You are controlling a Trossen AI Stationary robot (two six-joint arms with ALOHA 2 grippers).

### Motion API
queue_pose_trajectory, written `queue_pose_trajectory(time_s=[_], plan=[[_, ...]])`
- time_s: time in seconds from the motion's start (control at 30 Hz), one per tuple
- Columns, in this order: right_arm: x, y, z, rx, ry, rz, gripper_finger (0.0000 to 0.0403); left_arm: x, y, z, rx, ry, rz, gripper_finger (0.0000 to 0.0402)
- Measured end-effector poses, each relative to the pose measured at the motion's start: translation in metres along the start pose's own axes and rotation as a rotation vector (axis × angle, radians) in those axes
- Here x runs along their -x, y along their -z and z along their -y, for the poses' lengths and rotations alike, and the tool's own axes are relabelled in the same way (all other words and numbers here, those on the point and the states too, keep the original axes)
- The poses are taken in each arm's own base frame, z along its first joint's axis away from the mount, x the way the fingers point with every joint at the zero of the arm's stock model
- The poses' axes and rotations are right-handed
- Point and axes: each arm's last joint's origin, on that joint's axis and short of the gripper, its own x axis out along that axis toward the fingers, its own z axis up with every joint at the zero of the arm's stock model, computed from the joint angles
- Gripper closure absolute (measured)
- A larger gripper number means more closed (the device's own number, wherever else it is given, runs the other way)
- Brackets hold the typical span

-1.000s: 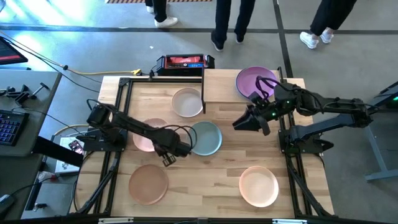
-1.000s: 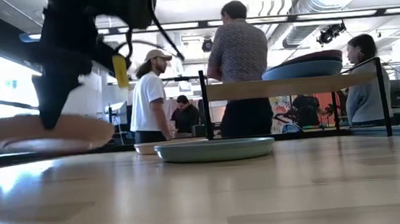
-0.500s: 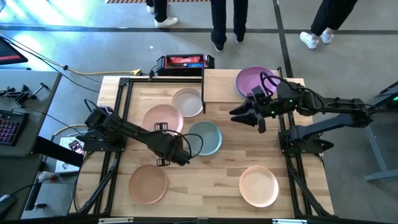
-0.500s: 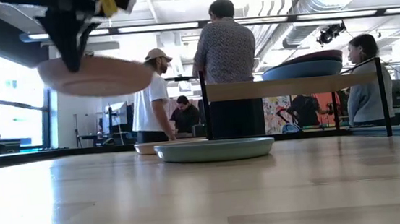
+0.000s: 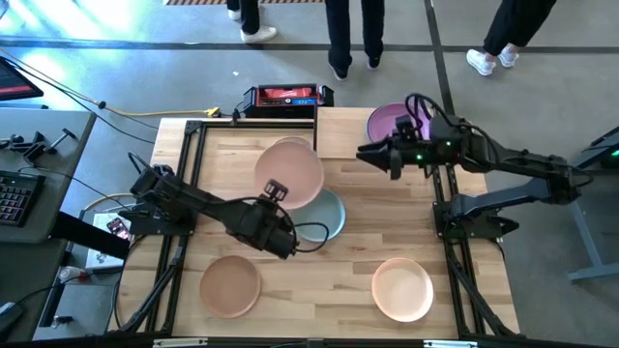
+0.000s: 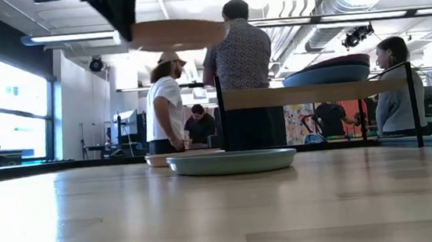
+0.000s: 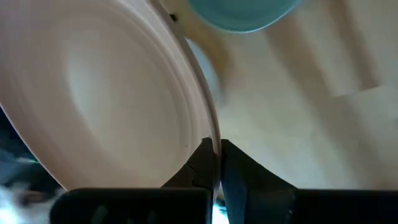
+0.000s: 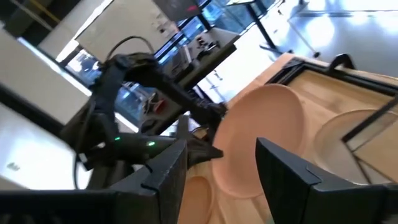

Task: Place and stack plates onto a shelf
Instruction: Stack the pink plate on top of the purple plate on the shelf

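My left gripper is shut on a pink plate, held high over the table's middle; the low view shows the plate about level. Below it a pale blue-green plate lies flat on the table. The shelf stands at the far edge on black legs and carries a purple plate stacked on a blue one. My right gripper hangs open beside the shelf, pointing at the pink plate, and touches nothing. My left gripper pinches the pink plate's rim between its two fingers, one on the upper face and one on the underside. The fingers reach in from the table's near left side, at the plate's near edge. The plate is lifted clear and about level.
A tan plate lies near the front left and a peach plate near the front right. A beige plate shows behind the blue-green one in the low view. People stand beyond the far edge.
My left gripper has lifted the pink plate off the table's left side and carried it up toward the far right, rolling its wrist; the plate now hangs high over the middle. My right gripper has swung toward the far edge beside the shelf.
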Motion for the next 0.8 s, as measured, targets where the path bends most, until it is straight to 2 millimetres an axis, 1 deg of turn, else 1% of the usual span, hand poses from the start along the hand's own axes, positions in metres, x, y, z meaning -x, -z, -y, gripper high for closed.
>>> queue_pose_trajectory(time_s=[0.13, 0.23, 0.53, 0.8], plan=[[-0.005, -0.002, 0.01, -0.009, 0.056, -0.006, 0.024, -0.001, 0.001, -0.01, -0.139, -0.087, -0.014, 0.0401], [-0.012, -0.001, 0.018, -0.017, 0.103, -0.032, 0.0242, -0.005, 0.0, -0.017, -0.187, -0.117, -0.023, 0.0401], [-0.034, 0.004, 0.035, -0.033, 0.192, -0.09, 0.0242, -0.014, -0.002, -0.03, -0.249, -0.139, -0.019, 0.0401], [-0.062, 0.017, 0.053, -0.047, 0.275, -0.187, 0.0242, -0.016, -0.006, -0.033, -0.28, -0.152, 0.004, 0.0401]])
